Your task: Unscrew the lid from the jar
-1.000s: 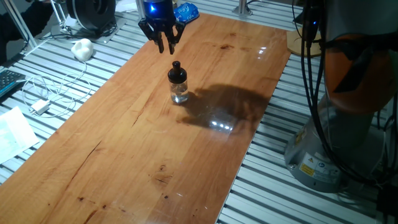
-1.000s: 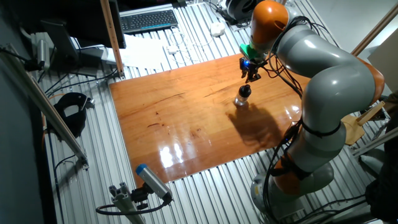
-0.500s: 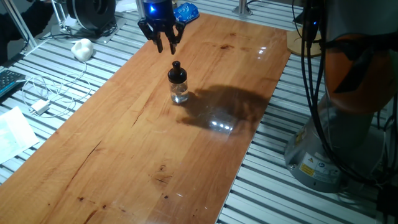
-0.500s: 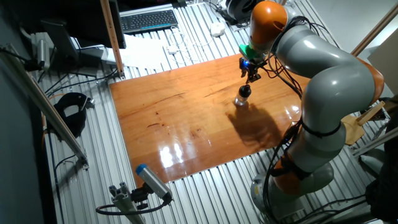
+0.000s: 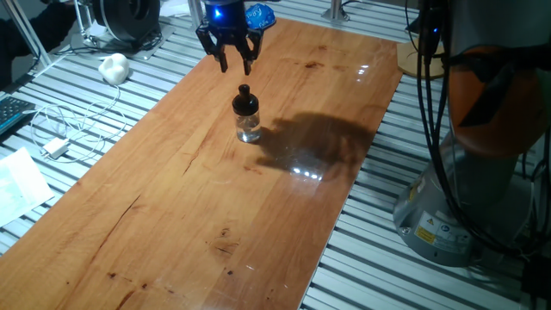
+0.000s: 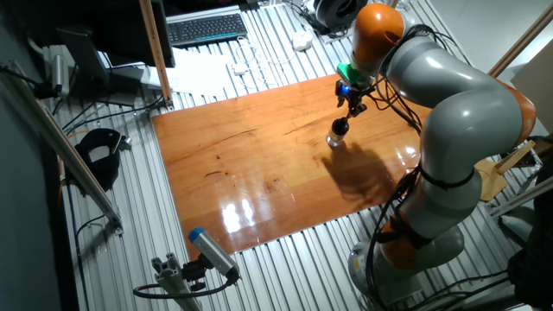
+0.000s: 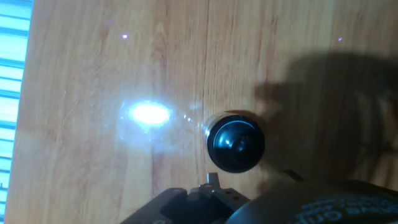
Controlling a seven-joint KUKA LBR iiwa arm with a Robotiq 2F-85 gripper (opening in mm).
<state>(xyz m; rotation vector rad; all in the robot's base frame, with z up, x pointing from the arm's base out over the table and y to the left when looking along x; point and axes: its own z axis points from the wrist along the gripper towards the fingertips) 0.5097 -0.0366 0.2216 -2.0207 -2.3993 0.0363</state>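
The small clear glass jar (image 5: 249,127) stands upright on the wooden table (image 5: 207,198), with its black lid (image 5: 244,102) and narrow knob on top. It also shows in the other fixed view (image 6: 335,138). My gripper (image 5: 235,65) hangs just above the knob and slightly behind it, with its fingers spread, open and empty; it also shows in the other fixed view (image 6: 352,109). The hand view looks straight down on the lid (image 7: 236,144), which sits right of centre and a little below the middle. Parts of my fingers show there.
A blue object (image 5: 258,15) lies at the table's far end behind the gripper. A white lump (image 5: 114,67), cables (image 5: 60,129) and paper (image 5: 17,181) lie on the slatted bench to the left. The robot's base (image 5: 456,207) stands to the right.
The gripper has shifted a little to the right and slightly down above the jar, and its fingers look further apart. The jar and lid have not moved.
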